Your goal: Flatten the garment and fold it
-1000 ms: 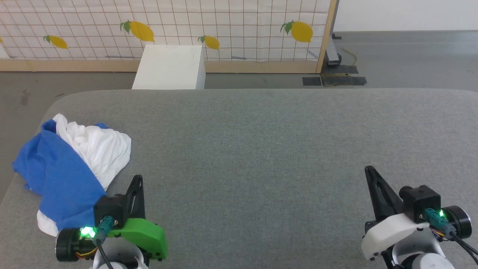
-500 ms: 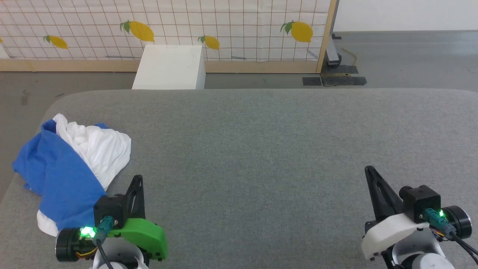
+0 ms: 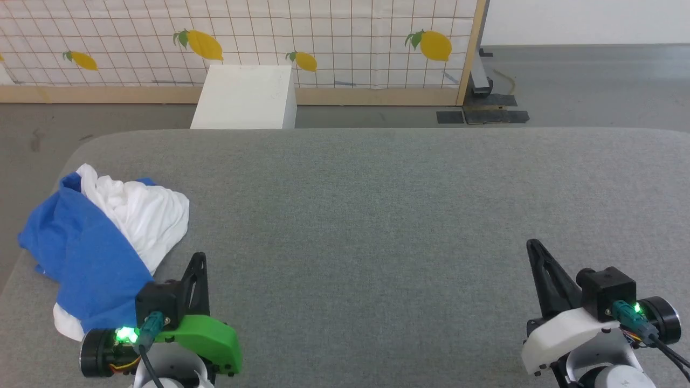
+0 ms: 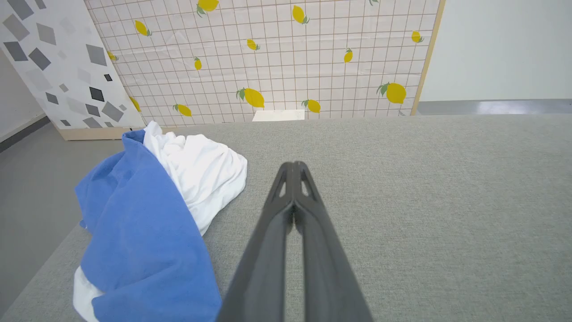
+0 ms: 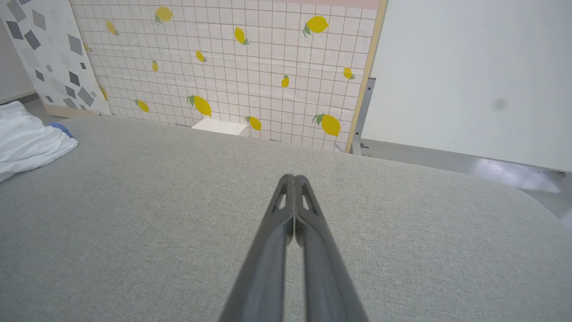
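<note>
Fabric, grey and soft, covers our big table (image 3: 377, 205). The shirt (image 3: 102, 242) lies in a crumpled blue and white heap at the table's left edge, just beside our left gripper (image 3: 199, 261). We think it could slip off onto the floor if we tug it outward. The white box (image 3: 245, 97) on the floor looks closed, so we cannot tell what is inside. Our right gripper (image 3: 535, 249) is well apart from the shirt. Both grippers have their fingers pressed together, holding nothing.
</note>
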You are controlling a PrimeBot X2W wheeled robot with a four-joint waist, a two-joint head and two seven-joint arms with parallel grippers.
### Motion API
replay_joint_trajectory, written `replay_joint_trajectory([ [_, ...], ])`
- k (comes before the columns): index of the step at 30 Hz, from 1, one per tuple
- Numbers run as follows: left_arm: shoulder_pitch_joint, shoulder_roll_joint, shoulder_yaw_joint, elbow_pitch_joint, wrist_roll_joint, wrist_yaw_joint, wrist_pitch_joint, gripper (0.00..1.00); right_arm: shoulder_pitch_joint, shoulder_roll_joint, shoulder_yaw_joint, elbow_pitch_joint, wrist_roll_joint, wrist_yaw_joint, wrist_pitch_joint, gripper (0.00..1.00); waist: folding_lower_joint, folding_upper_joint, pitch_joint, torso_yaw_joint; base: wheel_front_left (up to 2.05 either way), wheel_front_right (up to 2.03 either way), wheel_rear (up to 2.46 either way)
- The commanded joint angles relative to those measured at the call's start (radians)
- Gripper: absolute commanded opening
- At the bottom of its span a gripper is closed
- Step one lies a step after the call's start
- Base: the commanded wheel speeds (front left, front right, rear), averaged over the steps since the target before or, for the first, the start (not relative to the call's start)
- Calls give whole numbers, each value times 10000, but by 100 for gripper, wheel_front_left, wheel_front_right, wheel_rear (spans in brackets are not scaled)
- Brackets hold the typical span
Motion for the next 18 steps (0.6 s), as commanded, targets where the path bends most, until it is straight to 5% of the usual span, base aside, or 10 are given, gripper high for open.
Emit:
replay_joint_trajectory([
  [1,-148,-49,26,26,128,-9,14,0,-147,5,11,-53,58,-19,1,0,0,0,0,0,0,0,0],
  [18,-148,-49,26,26,128,-9,14,0,-147,5,11,-53,58,-19,1,0,0,0,0,0,0,0,0],
])
